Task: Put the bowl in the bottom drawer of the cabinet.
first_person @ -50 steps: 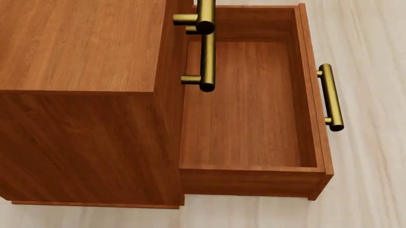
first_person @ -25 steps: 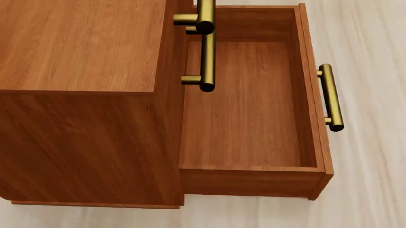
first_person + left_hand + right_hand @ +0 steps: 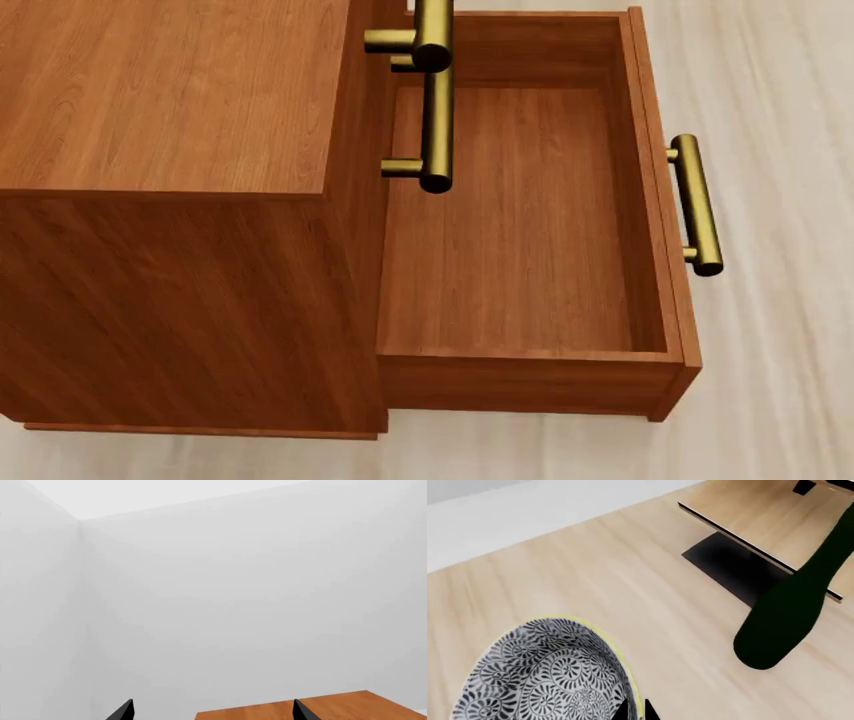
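The right gripper (image 3: 634, 711) pinches the rim of the bowl (image 3: 547, 675), tips nearly touching; one dark green bottle (image 3: 790, 610) stands near it on a pale surface. The left gripper (image 3: 212, 712) is spread wide above a wooden top. One bottom drawer (image 3: 527, 215) of the cabinet (image 3: 174, 200) stands open; three brass handles (image 3: 697, 205) show.

Pale wood floor (image 3: 787, 90) w/ cabinet (image 3: 174, 200) standing on it, bottom drawer (image 3: 527, 220) pulled open.

The cabinet (image 3: 174, 200) fills the frame's left; its bottom drawer (image 3: 534, 370) juts open at centre-right.
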You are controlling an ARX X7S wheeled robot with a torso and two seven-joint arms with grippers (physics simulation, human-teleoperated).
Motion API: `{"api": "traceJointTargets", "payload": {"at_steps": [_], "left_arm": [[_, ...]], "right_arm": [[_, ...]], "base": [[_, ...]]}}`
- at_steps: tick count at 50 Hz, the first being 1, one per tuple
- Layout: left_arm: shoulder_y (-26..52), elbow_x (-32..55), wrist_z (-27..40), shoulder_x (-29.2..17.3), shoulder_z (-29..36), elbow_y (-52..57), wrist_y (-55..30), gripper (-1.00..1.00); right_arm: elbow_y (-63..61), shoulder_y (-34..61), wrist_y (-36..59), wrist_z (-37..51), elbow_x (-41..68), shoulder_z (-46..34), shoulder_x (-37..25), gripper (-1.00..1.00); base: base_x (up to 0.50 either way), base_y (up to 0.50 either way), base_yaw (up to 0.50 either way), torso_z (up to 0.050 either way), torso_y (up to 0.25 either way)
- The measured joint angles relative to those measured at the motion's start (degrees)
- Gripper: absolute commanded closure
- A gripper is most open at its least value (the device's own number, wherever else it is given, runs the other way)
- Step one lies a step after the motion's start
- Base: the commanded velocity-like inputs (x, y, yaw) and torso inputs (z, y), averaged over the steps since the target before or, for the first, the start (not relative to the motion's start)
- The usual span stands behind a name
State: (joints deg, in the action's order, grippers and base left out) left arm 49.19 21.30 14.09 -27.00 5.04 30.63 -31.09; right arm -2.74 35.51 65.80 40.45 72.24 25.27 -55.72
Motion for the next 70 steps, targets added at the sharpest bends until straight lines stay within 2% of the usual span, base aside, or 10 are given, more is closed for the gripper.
{"api": "traceJointTargets", "payload": {"at_steps": [17,46,70], "left_arm": [[0.26,-0.03,0.37,-0.13,0.23,0.25,-0.86,-1.00],[0.61,0.09,0.73,-0.27,0.66,0.16,-1.14,-1.00],[0.74,0.74,1.05,-0.41,0.66,0.19,-1.34,-1.00]], "right_arm": [[0.27,16.17,4.09,3.55,2.49,-9.62,-1.53,1.00],[-0.96,31.76,9.61,9.93,7.27,-18.42,1.88,1.00],[0.79,37.68,8.39,4.19,4.04,-25.93,4.32,1.00]], "base": [[0.00,0.00,-0.01,0.000,-0.006],[0.00,0.00,-0.01,0.000,-0.006],[0.00,0.00,0.00,0.000,-0.004]]}}
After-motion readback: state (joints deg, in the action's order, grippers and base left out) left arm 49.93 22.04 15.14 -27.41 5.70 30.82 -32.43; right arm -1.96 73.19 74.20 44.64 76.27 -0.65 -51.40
